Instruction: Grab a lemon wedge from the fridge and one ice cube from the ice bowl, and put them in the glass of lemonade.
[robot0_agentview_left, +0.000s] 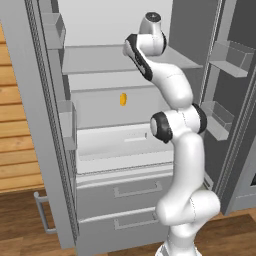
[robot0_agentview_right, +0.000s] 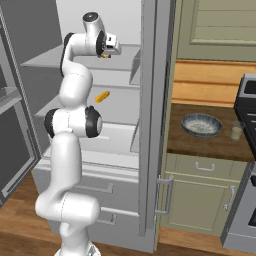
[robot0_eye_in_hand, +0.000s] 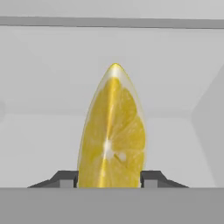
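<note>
1. Status: the first step, fetching the lemon, is in hand. The fridge (robot0_agentview_left: 120, 200) has both doors open, and the arm reaches in at the level of the upper shelf (robot0_agentview_left: 100, 60).
2. Hand: the gripper (robot0_eye_in_hand: 109, 177) is narrowed around the lemon wedge (robot0_eye_in_hand: 111, 131). The hand view shows the wedge standing on end between the two fingertips (robot0_eye_in_hand: 65, 177), with one tip against each flank. I judge this a grip made or just short of made. How firm it is cannot be told.
3. Location of the task thing: the wedge is inside the fridge at the upper shelf, between the jaws. Whether it has lifted clear of the shelf cannot be told.
4. Not yet done: carry the wedge out to the glass of lemonade (robot0_agentview_right: 235, 131) and drop it in. Then pick one cube from the ice bowl (robot0_agentview_right: 200, 134) and add it. Bowl and glass sit near each other on the counter (robot0_agentview_right: 200, 145), to the right of the fridge. Nothing added shows in the glass, though it is too small to be sure.
5. Counts:
   - One wedge in the jaws.
   - One further yellow-orange piece (robot0_agentview_left: 123, 99) on the shelf below, identity unclear.
   - One bowl.
   - One glass.
   - Two fridge doors.
   - Two lower drawers.
   - Single ice cubes are too small to count.
</note>
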